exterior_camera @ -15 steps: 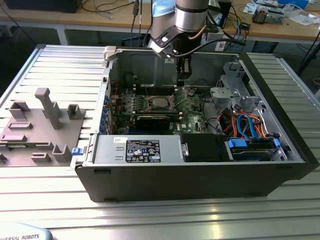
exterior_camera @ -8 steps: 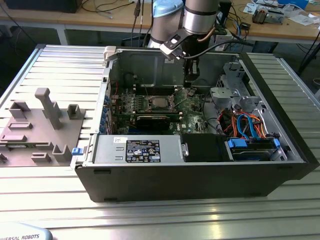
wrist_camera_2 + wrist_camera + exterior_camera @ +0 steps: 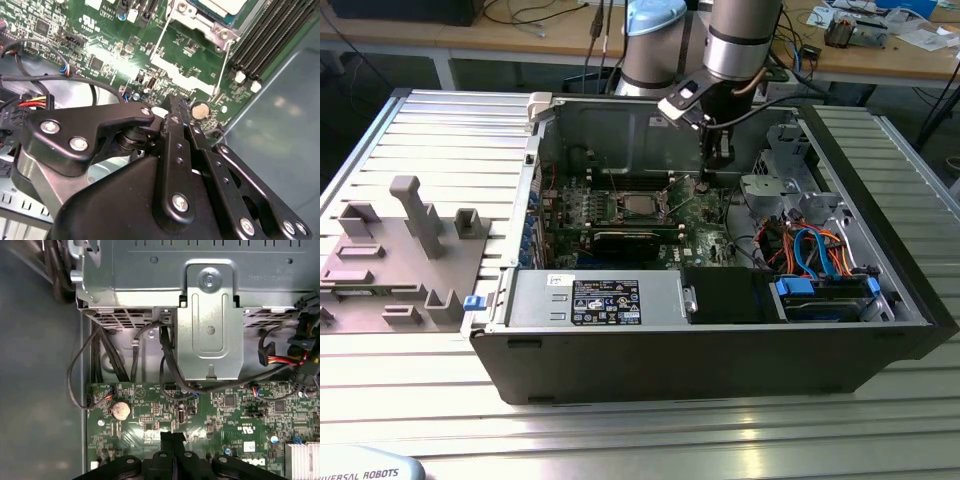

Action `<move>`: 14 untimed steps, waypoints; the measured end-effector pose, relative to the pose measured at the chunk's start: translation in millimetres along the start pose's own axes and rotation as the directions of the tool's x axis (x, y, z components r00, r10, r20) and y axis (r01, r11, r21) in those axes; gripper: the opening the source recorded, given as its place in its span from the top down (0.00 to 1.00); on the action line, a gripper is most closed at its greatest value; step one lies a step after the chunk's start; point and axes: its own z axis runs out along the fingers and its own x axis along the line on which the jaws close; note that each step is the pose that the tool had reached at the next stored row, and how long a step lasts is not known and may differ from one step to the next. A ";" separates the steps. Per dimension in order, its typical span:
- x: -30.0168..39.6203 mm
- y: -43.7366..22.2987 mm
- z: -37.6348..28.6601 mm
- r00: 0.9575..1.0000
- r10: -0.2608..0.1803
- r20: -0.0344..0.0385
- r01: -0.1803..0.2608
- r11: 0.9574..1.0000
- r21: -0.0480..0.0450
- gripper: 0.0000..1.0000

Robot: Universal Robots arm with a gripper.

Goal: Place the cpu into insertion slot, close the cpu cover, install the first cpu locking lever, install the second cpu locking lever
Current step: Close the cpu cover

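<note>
Cpu seated and cover down; the levers appear unlatched, with the gripper [image 3: 172, 436] over the green circuit board [image 3: 210, 415].
The cpu [image 3: 222, 5] lies in the insertion slot [image 3: 620, 200] near the board's middle, and the cpu cover [image 3: 202, 21] appears lowered around it. The two wire locking levers [image 3: 159, 45] seem to stand free, so latching is probably left to do. The gripper hangs just above the board near the coin cell [image 3: 120, 410] by its corner, fingers pressed together with nothing visible between them. Contact with a lever cannot be told.

Ribbed aluminium table [image 3: 620, 435], wooden workbench [image 3: 420, 40] behind, tangled cables [image 3: 535, 12] on it
</note>
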 end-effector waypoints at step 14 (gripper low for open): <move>0.0 -17.5 11.1 1.000 0.000 -0.003 0.000 1.000 0.000 0.89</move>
